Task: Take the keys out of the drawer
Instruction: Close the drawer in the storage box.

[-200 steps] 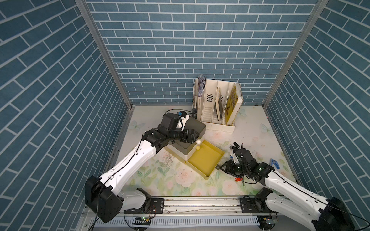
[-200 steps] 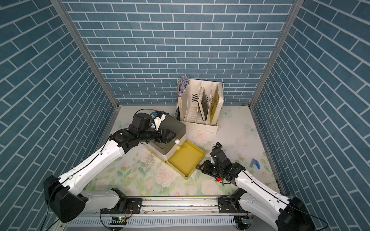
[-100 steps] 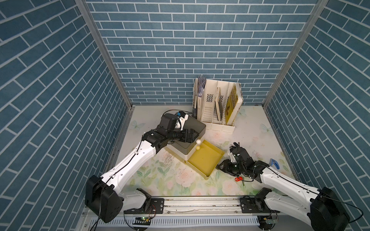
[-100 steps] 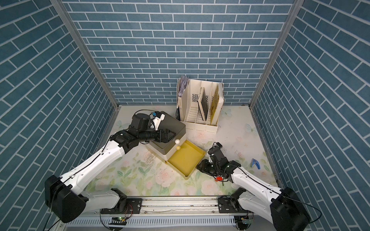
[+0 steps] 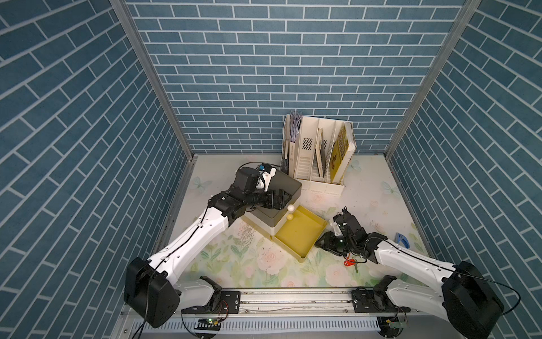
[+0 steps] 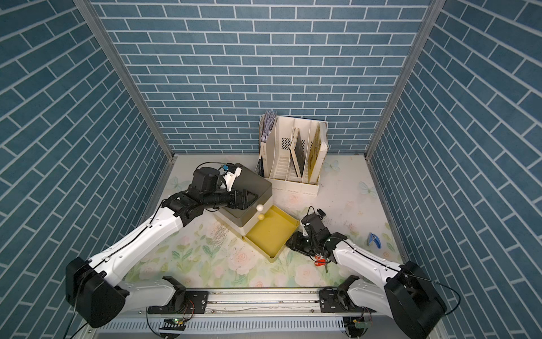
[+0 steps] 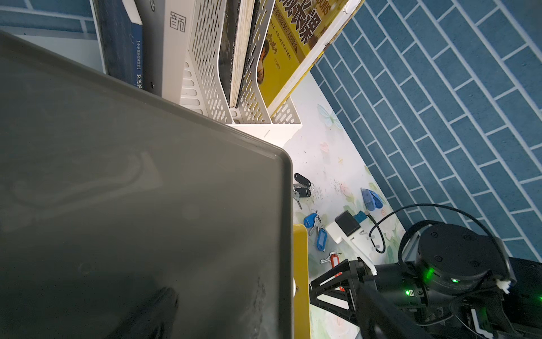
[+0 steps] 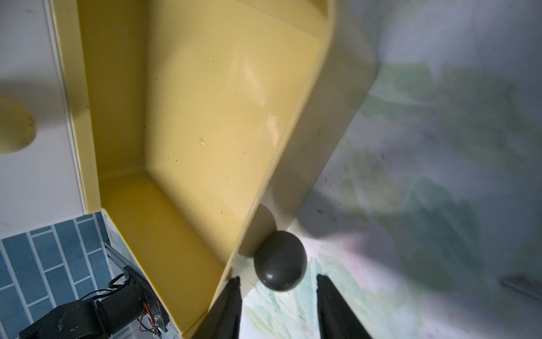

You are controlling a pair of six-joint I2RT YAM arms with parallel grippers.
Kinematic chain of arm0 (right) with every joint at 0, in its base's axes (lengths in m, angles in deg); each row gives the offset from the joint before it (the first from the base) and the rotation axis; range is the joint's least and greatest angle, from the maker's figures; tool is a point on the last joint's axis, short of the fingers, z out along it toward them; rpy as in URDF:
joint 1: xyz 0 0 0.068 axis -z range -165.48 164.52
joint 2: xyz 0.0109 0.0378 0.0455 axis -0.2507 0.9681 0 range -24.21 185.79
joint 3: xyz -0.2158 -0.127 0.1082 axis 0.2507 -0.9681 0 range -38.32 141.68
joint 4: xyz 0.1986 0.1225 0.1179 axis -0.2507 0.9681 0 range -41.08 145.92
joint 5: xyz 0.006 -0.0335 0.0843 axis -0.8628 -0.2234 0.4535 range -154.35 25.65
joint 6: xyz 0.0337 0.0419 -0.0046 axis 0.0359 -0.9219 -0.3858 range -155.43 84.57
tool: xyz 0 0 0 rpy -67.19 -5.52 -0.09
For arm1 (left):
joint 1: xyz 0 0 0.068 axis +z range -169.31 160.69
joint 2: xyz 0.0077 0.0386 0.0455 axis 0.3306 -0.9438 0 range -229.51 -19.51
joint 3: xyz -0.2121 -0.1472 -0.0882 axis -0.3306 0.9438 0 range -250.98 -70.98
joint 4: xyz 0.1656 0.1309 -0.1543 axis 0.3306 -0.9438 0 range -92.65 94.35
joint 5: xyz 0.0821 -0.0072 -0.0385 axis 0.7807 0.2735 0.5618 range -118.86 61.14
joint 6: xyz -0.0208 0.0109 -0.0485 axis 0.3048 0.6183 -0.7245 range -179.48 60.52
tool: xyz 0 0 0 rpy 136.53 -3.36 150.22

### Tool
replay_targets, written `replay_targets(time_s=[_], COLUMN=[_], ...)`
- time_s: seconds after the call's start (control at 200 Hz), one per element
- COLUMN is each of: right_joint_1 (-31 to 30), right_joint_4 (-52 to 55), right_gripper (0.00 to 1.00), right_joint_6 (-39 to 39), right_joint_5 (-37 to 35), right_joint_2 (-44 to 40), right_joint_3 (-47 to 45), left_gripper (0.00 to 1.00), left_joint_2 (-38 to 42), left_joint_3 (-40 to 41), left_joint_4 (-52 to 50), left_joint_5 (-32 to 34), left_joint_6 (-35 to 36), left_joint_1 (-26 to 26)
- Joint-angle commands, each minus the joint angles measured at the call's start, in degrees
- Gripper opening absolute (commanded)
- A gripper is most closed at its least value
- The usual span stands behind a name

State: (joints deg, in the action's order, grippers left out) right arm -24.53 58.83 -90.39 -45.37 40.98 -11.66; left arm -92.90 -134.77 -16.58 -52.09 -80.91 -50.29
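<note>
**Right arm.** I reach low over the floral mat (image 5: 264, 264), forearm nearly level. My right gripper (image 8: 278, 280) faces the front of the yellow drawer (image 5: 296, 234). Its jaws stand partly apart and grip nothing. The drawer's dark round knob (image 8: 280, 261) sits just ahead of the fingertips (image 8: 234, 293).

**Left arm.** I stretch across to the cabinet (image 5: 287, 183). My left gripper (image 5: 278, 199) lies on its grey top near the front edge. Its jaws stand fully open.

**Room.** The drawer stands open at a slant. Keys and my right arm lie between it and the right-hand wall, and the file rack (image 5: 319, 158) stands behind.

**Views.** Only the left wrist view shows all three bunches on the mat outside the drawer: black-fob keys (image 7: 302, 186), blue-tag keys (image 7: 315, 229) and red-tag keys (image 7: 334, 259). In both top views my right arm covers the blue-tag bunch, and the red-tag bunch shows beside my forearm.
</note>
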Motion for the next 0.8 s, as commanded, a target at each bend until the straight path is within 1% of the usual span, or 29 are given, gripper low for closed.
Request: replay_targets(time_s=[0.0, 0.39, 0.795], right_joint_1=[-0.04, -0.09, -0.08], right_joint_4=[-4.06, -8.2, -12.06], right_gripper=[0.44, 0.44, 0.44], right_joint_6=[2.42, 3.5, 4.86], right_joint_5=[0.68, 0.44, 2.33], right_joint_2=[1.59, 7.24, 15.55], right_joint_3=[1.93, 4.61, 10.51], left_gripper=[1.0, 1.0, 1.0], left_joint_2=[-0.5, 0.08, 0.19], left_joint_3=[2.29, 2.8, 3.01], left_joint_4=[-4.72, -4.6, -4.82], left_joint_5=[0.21, 0.19, 0.55], left_joint_6=[-0.19, -0.04, 0.71], left_joint_1=[0.42, 0.47, 0.53])
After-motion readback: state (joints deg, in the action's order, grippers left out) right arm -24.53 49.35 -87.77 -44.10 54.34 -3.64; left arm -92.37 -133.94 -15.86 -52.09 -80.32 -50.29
